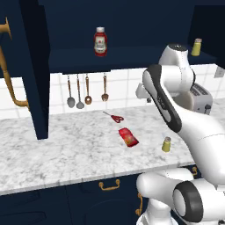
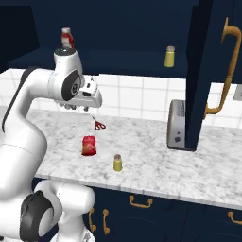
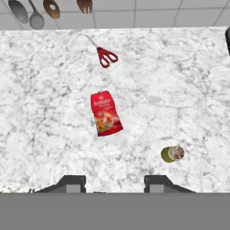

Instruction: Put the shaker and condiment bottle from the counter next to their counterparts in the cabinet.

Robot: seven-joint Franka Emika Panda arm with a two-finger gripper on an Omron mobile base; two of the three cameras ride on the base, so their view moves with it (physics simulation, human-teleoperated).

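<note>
My gripper [image 3: 114, 183]: fingers spread wide, holding nothing, above the white marble counter [image 3: 54, 126] | slim flat red bottle with speckled orange-yellow label [image 3: 106, 113]: lying flat, 12 o'clock of my fingertips | small dull-gold cylindrical shaker with greyish cap [image 3: 172, 154]: upright, 2 o'clock | red-handled scissors [image 3: 105, 55]: beyond the bottle.

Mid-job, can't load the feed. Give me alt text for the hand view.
Looking down on the marble counter, the flat red condiment bottle lies at centre, with the small golden shaker standing apart toward the lower right. Red-handled scissors lie beyond the bottle, utensils hang on the tiled wall, and the open gripper holds nothing.
</note>
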